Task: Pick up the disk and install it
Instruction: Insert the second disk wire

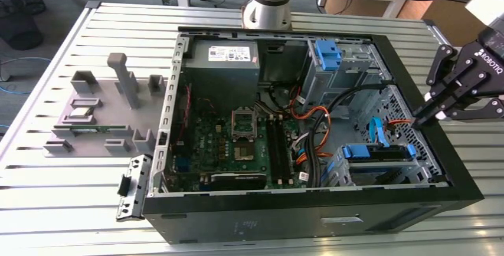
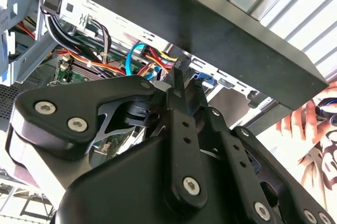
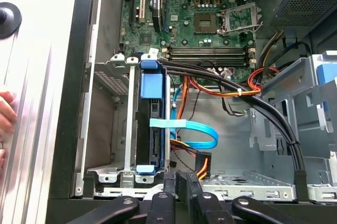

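The disk [image 3: 150, 129] sits on edge in its drive cage [image 3: 113, 124] inside the computer case [image 1: 315, 209]. The tool [image 1: 429, 113], fingers slightly apart and empty, hangs above the case's edge. Cables [image 3: 226, 84] beside the bay could catch the fingers, I think; a person's hand [image 3: 5, 113] rests on the counter [image 1: 47, 197].

The disk [image 3: 151, 124] I am tasked with sits on edge in a metal drive cage inside the open computer case, seen in the first wrist view with its blue plastic rail facing out and blue tabs at both ends. A light-blue flat cable crosses its side. In the exterior view, the disk [image 1: 378, 153] shows as a blue-framed block near the case's front corner, at the exterior view's right.
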